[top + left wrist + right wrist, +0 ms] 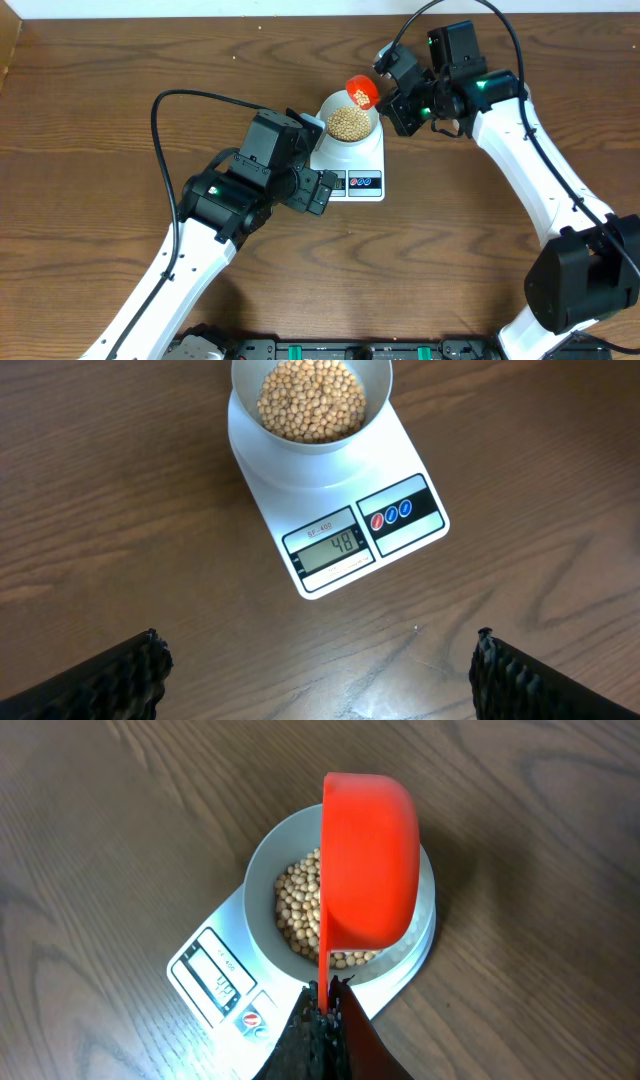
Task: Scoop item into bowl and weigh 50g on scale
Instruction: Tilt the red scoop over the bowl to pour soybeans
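The right gripper (pixel 328 995) is clamped tight on the thin handle of a red scoop (pixel 370 860). The scoop hangs just over the white bowl (pixel 262 870), its smooth red outside turned toward the wrist camera and covering part of the bowl's rim. From overhead it sits over the bowl's far edge, away from the display. Under it the bowl holds a heap of tan-yellow beans (pixel 300 910), well up its sides. The bowl stands on the back half of the white scale (pixel 300 490), whose grey display (pixel 335 547) reads 48, with a red and two blue buttons (pixel 392 514) just beside it. Nearer me, the left gripper (pixel 320 670) hovers at the left side of the scale with its fingers spread wide, holding nothing, above the brown wooden table (pixel 100 510).
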Tool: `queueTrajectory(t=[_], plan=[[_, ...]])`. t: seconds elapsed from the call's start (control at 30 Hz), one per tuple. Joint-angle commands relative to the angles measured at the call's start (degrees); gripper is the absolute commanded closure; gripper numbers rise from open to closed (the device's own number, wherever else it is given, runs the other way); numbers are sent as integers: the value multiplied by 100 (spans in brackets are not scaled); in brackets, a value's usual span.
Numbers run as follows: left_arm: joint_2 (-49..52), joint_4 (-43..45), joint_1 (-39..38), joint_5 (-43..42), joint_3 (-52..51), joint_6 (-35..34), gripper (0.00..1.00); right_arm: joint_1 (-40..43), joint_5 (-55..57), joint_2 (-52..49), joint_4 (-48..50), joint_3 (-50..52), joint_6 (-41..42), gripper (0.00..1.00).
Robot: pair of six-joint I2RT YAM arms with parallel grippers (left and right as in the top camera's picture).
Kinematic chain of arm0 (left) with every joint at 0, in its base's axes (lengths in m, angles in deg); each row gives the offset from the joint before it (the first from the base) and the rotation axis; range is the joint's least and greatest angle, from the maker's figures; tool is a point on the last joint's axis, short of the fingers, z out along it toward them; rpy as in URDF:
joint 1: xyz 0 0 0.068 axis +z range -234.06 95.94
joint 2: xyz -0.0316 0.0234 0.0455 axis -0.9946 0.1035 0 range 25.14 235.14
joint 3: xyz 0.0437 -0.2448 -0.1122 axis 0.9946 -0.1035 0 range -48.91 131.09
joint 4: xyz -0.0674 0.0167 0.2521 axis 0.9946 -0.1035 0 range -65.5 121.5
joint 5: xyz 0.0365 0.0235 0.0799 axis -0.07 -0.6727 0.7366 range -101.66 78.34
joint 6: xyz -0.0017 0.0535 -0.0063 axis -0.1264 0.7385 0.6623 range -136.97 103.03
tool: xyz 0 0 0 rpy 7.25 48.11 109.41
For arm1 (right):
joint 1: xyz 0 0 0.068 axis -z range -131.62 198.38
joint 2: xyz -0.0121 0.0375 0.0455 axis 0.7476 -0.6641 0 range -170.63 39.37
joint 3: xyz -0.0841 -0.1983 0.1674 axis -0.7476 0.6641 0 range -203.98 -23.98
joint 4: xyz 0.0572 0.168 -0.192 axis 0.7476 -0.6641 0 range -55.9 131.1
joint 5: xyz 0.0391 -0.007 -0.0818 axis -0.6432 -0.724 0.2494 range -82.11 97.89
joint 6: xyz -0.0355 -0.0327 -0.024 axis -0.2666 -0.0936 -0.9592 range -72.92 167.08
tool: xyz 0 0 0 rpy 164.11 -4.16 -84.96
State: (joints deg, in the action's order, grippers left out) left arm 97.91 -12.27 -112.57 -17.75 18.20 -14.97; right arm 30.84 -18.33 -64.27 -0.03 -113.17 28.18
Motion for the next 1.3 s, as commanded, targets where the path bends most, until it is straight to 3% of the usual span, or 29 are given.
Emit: queueTrajectory(t=[0.0, 0.4, 1.27], plan=[[44, -35, 15, -33, -20, 79, 2, -72, -4, 118, -13, -4, -173, 99], [44, -35, 15, -33, -20, 79, 2, 297, -1141, 118, -24, -4, 909, 99], [44, -35, 15, -33, -20, 79, 2, 319, -1178, 118, 26, -4, 940, 99]])
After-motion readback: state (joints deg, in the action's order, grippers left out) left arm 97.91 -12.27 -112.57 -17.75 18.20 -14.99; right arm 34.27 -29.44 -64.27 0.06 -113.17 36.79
